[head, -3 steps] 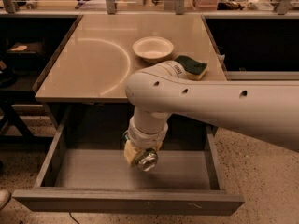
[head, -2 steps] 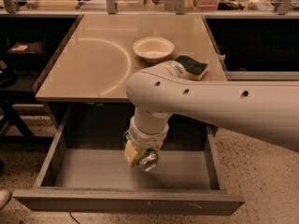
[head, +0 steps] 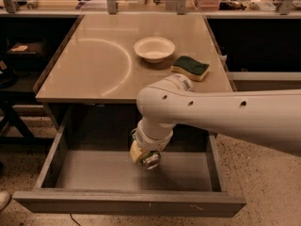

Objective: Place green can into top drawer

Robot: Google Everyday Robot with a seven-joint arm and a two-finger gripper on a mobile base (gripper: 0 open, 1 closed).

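The top drawer point(head: 127, 202) is pulled open under the table, with its grey bottom showing. My gripper point(head: 142, 154) hangs at the end of the white arm, inside the drawer's space and just above the bottom, near the middle. It is shut on the green can point(head: 149, 160). The can's shiny silver end shows below the fingers and a bit of dark green shows by the wrist. Most of the can is hidden by the gripper and arm.
On the tan table top point(head: 94, 65) stand a white bowl point(head: 154, 48) and a green-and-yellow sponge point(head: 190, 68) to its right. The white arm point(head: 225, 114) crosses the drawer's right part. Dark shelving stands on both sides.
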